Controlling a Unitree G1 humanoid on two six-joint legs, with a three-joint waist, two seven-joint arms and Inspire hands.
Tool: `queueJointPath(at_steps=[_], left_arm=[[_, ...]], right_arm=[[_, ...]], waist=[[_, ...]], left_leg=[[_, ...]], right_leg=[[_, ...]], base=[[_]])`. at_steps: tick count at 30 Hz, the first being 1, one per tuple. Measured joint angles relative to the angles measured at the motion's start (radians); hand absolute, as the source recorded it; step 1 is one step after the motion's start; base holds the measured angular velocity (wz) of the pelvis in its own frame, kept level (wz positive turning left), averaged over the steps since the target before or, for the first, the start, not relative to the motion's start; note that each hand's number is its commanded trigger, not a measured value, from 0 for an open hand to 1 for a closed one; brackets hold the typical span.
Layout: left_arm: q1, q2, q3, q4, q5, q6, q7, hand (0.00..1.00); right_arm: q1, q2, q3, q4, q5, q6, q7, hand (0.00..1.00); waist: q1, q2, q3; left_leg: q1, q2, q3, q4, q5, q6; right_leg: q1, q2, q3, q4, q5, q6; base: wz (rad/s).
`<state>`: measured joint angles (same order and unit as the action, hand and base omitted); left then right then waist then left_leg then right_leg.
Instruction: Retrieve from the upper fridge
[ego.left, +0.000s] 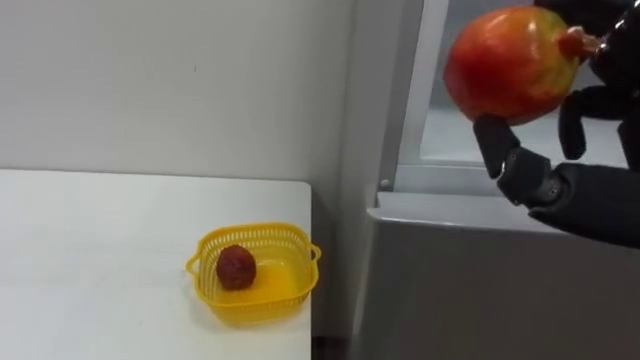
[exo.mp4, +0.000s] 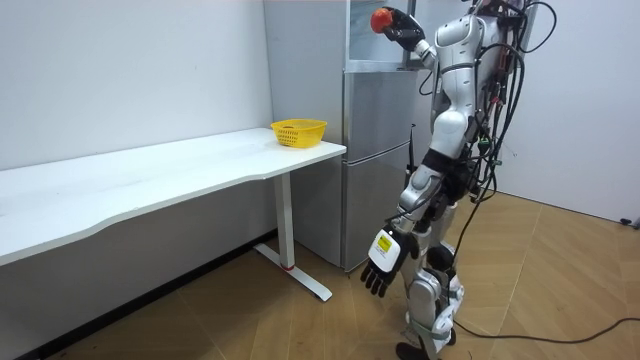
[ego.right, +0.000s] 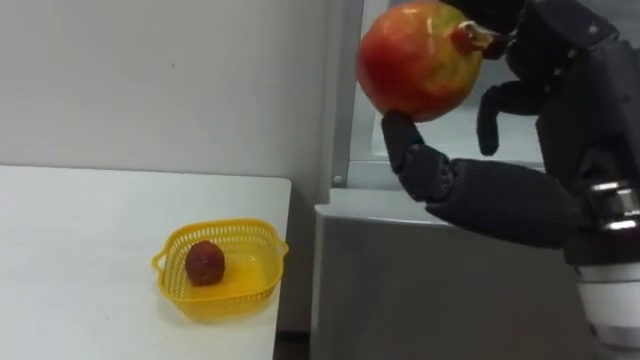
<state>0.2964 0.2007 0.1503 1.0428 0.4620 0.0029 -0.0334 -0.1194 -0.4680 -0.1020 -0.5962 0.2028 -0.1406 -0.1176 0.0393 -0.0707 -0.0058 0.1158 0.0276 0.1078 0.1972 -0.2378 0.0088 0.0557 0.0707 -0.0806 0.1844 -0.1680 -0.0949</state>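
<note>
White walls and a wood floor frame a long desk (exo.mp4: 150, 175) with a grey fridge (exo.mp4: 375, 160) just beside its end, where the robot stands. Its left robot hand (exo.mp4: 383, 262) hangs relaxed and empty at its side. The right robot hand (ego.right: 510, 205) is raised before the upper fridge compartment, thumb beneath and fingers curled over a red-yellow pomegranate (ego.left: 510, 62). A yellow basket (ego.left: 255, 234) sits near the desk's corner and holds a small dark-red fruit (ego.left: 236, 267). The fruit looks freed, so the carry probably matters now: keep the thumb under the round, heavy fruit, swing slowly clear of the fridge edge, and lower beside the smaller fruit rather than onto it.
</note>
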Motion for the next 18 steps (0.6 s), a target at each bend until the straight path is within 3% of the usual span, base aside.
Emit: queueJointPath(at_steps=[4, 9, 18], left_arm=[[-0.035, 0.002, -0.034, 0.010, -0.001, -0.002, -0.001, 0.00], [-0.074, 0.009, -0.058, 0.047, -0.002, -0.004, -0.021, 0.00], [-0.096, 0.015, -0.116, 0.056, -0.001, -0.002, -0.026, 0.00]], right_arm=[[0.002, 0.001, 0.101, 0.001, -0.061, -0.001, 0.065, 1.00], [0.001, 0.044, 0.227, -0.003, -0.095, 0.002, 0.175, 1.00], [-0.017, 0.057, 0.358, 0.061, -0.212, 0.011, 0.228, 1.00]], waist=[[0.023, -0.003, 0.0054], [0.067, -0.025, -0.0016], [0.137, -0.050, 0.0127]], left_leg=[[-0.006, -0.001, 0.004, 0.002, -0.001, 0.000], [-0.016, -0.001, -0.008, 0.006, -0.001, 0.000], [-0.020, -0.005, -0.032, 0.008, -0.001, 0.000]], right_leg=[[-0.002, -0.001, -0.001, -0.012, 0.001, -0.002], [0.002, -0.004, -0.024, -0.011, 0.003, -0.001], [0.015, -0.010, -0.058, -0.017, 0.003, 0.000]], base=[[0.02], [0.13], [0.13]])
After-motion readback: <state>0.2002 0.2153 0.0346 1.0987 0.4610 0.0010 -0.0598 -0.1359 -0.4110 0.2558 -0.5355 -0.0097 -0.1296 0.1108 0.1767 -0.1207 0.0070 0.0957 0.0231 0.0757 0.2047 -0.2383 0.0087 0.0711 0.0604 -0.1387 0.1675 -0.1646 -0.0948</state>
